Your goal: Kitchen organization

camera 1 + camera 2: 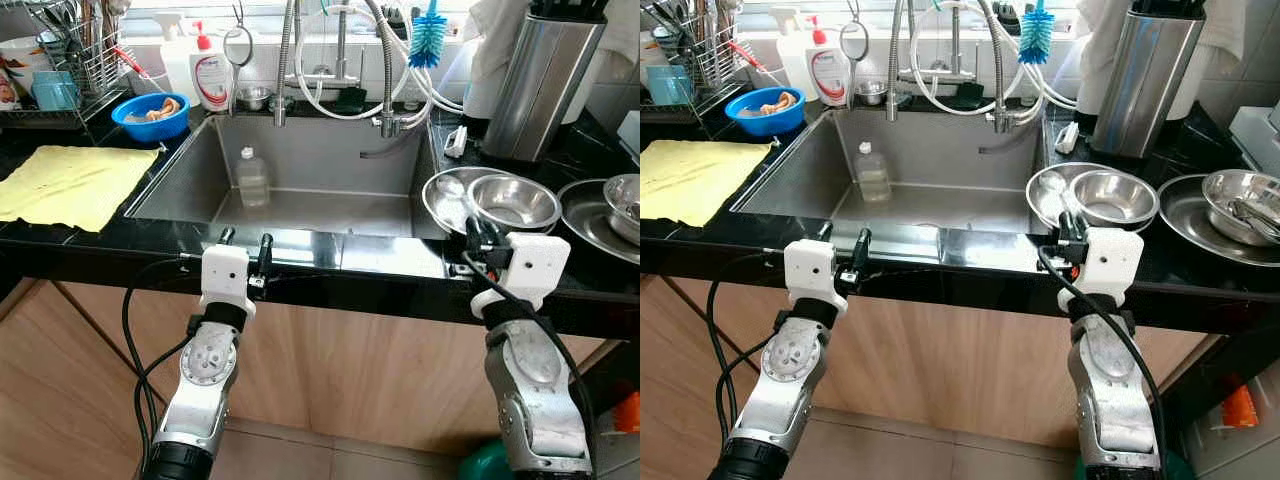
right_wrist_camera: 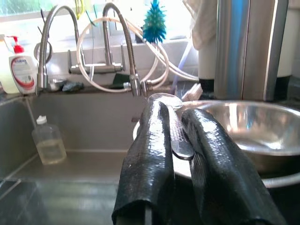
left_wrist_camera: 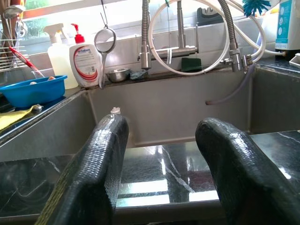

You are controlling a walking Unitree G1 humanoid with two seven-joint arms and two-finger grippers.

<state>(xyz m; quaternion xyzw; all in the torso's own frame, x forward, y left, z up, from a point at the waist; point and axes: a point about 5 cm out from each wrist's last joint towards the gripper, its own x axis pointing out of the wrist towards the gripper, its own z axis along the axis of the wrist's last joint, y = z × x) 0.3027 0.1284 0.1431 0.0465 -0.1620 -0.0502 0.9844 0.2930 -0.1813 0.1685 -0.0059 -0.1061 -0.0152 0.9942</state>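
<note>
Currently, the right end effector (image 1: 1068,232) is held at the front edge of the black worktop (image 1: 90,240), beside the sink (image 1: 300,170), with its fingers (image 2: 150,154) clamped on the handle of a metal spoon (image 2: 174,125). The spoon's bowl is seen over the rim of a steel plate (image 1: 1043,197), on which a steel bowl (image 1: 1112,197) is set. The left end effector (image 1: 246,247) is poised over the sink's front rim, its fingers (image 3: 93,164) spread apart with nothing between them. A clear bottle (image 1: 252,177) is stood inside the sink.
</note>
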